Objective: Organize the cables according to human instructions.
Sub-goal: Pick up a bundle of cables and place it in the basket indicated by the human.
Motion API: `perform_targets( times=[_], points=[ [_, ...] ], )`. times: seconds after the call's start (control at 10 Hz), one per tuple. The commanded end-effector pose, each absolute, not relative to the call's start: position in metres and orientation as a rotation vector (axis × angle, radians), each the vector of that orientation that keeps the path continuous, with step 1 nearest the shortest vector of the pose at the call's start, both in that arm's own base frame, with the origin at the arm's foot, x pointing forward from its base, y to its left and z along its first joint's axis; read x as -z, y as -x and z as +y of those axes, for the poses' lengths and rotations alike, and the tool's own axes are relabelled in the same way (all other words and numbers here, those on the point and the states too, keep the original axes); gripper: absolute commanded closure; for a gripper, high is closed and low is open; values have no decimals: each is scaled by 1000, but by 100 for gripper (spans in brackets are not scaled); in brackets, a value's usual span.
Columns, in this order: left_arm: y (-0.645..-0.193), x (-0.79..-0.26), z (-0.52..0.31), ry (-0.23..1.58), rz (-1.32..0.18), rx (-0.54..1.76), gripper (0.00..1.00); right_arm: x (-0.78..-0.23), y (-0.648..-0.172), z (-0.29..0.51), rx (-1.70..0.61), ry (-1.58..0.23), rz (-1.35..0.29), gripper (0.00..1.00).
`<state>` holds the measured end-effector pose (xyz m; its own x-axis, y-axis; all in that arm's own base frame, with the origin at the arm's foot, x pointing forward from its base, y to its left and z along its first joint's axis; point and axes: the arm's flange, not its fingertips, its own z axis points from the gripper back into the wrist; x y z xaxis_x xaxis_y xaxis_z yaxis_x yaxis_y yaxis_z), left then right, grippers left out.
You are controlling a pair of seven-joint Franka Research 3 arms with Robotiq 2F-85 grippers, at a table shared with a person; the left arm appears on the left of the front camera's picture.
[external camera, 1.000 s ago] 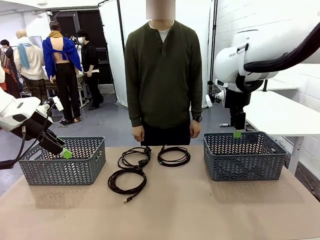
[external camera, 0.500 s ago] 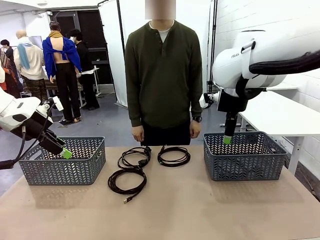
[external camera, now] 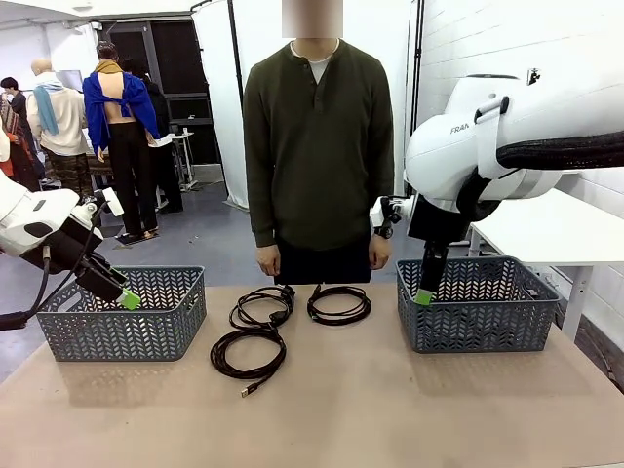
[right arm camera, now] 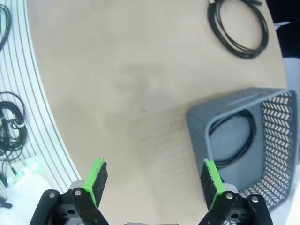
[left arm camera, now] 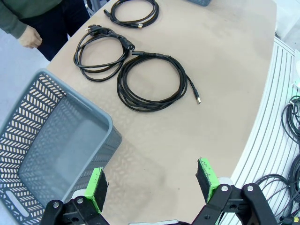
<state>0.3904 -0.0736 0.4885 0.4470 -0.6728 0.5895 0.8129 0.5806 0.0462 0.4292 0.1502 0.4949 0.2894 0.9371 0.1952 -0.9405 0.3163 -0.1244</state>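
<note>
Three black cords lie loose on the table [external camera: 409, 409], at the centre of the front view between two grey baskets. The near cable [external camera: 248, 353] lies closest to the camera, its USB end trailing toward the lower edge. The left cable [external camera: 262, 305] sits just behind it, and the right cable [external camera: 338, 304] lies beside that, toward the person's edge. A fourth cable [right arm camera: 233, 138] is coiled inside the right basket [external camera: 478, 327], so one sorting step looks done and three are left. The left gripper [left arm camera: 150, 168] hovers by the left basket [external camera: 122, 336] at the left of the front view, its jaws spread wide and holding nothing. It is angled toward the coils, which show in the upper part of its wrist view. The right gripper [right arm camera: 153, 163] is likewise wide and empty, pointing down over the near left corner of the right basket. The person stands at the far edge, with one hand [external camera: 269, 261] hanging low and pointing at nothing. My guess is that both arms are holding clear of the coils until a cable and a basket are indicated.
</note>
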Motion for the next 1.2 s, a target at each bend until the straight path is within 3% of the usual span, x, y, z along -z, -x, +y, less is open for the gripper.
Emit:
perform_targets(
  times=[0.0, 1.1],
  points=[
    [-391, -488, -71, 277, -610, 947, 0, -487, -416, 153, -1245, -46, -300, 0],
    [-391, -488, -71, 277, -610, 947, 0, -482, -412, 166, -1279, -51, -263, 0]
  ],
)
